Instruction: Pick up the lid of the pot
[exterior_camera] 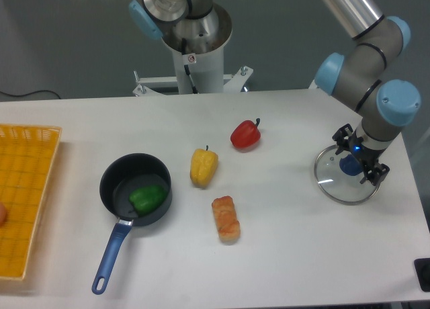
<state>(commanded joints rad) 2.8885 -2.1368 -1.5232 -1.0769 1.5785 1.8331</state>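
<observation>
At the left edge stands a yellow-orange plastic crate (20, 201), cut off by the view. To its right sits a round black pan (115, 174), its long blue handle (112, 255) slanting toward the near edge and the left; a glossy green pepper (148, 199) lies inside. Next comes a yellow pepper (203, 166) on the white tabletop (289, 255), then a lumpy orange-brown elongated piece (226, 218) nearer the camera, then a red pepper (246, 134) farther back. Well apart from these, on the right, the round clear pot lid with a blue knob (336, 188) lies flat on the tabletop. The two-finger gripper (359, 154) is over it, reaching in from the upper right. Its jaws are parted, one toward the far left of the knob, the other toward the near right; whether either touches it, I cannot tell. A small black object (421, 272) shows at the lower right edge.
</observation>
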